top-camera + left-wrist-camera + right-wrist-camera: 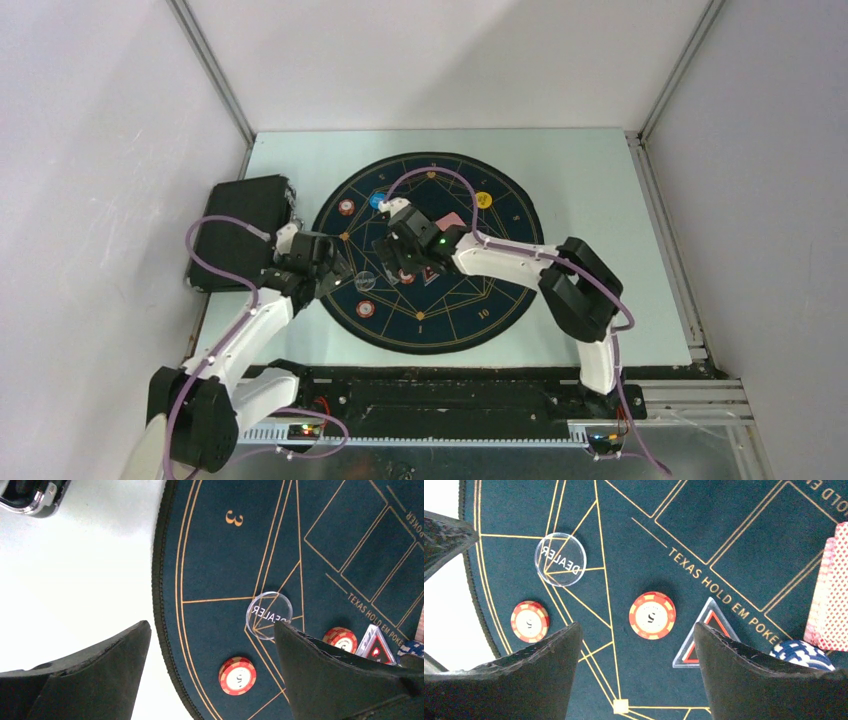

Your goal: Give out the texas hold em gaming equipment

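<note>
At the 9 o'clock rim of the dark round felt mat with gold lines (450, 310), the left gripper (212, 680) hangs released. One finger is over bare pale counter (75, 580), the other over felt. A red-white round poker chip (237, 676) lies on the mat between them, and the clear round dealer disc (270, 615) sits just beyond.

Nearer the mat's centre the right gripper (636, 675) hovers with its jaws apart and empty. A second red-white chip (652, 615) lies ahead of the gap, and a red triangular token (704, 630) is beside one finger. Pink-backed playing cards (831, 595) and a blue-white chip (799, 652) lie at its 3 o'clock.

A black rectangular case (245, 200) sits off the mat's 10 o'clock edge. A broad strip of counter runs past the 3 o'clock edge.
</note>
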Controlling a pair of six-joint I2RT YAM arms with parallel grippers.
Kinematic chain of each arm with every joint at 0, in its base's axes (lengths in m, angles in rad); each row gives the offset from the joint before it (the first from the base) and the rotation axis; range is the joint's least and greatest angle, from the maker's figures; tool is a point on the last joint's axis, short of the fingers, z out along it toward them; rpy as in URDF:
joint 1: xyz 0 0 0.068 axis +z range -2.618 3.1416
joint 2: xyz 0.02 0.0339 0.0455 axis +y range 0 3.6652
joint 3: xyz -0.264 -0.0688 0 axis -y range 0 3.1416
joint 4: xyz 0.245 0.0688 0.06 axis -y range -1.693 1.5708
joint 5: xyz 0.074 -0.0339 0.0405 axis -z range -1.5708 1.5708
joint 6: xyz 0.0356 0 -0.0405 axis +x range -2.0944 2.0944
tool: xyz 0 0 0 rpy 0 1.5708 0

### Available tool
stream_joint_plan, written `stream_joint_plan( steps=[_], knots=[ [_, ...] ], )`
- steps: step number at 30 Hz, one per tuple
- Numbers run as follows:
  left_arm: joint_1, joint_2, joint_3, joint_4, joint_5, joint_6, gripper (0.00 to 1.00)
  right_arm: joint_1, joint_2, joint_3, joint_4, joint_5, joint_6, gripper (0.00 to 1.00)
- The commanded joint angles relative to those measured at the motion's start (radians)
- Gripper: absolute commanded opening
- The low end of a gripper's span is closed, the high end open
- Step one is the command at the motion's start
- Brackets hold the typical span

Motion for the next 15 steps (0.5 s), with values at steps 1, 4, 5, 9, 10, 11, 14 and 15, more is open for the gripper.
stream_joint_plan(
  steps=[1,4,5,9,10,11,14,15],
  knots=[
    [-0.007,-0.029,0.001,0.029,-0.063,-0.020,1.00,0.026,0.068,0.093,-0.039,0.036,-0.020,0.83],
    [-0.006,-0.019,-0.020,0.050,-0.080,-0.024,1.00,0.030,0.108,0.151,-0.067,0.083,-0.026,0.81],
    [-0.006,-0.011,-0.020,0.052,-0.079,-0.023,1.00,0.030,0.125,0.158,-0.073,0.090,-0.028,0.80],
    [-0.006,-0.002,-0.014,0.051,-0.089,-0.009,1.00,0.030,0.161,0.178,-0.087,0.104,-0.029,0.77],
    [-0.006,-0.003,-0.014,0.050,-0.092,-0.007,1.00,0.029,0.164,0.175,-0.089,0.106,-0.027,0.77],
    [-0.006,-0.006,-0.015,0.050,-0.097,-0.006,1.00,0.029,0.173,0.172,-0.090,0.112,-0.023,0.76],
    [-0.006,-0.009,-0.019,0.054,-0.101,-0.003,1.00,0.029,0.190,0.163,-0.098,0.131,-0.009,0.75],
    [-0.006,-0.010,-0.019,0.055,-0.101,-0.001,1.00,0.027,0.193,0.158,-0.098,0.136,-0.008,0.74]
  ],
)
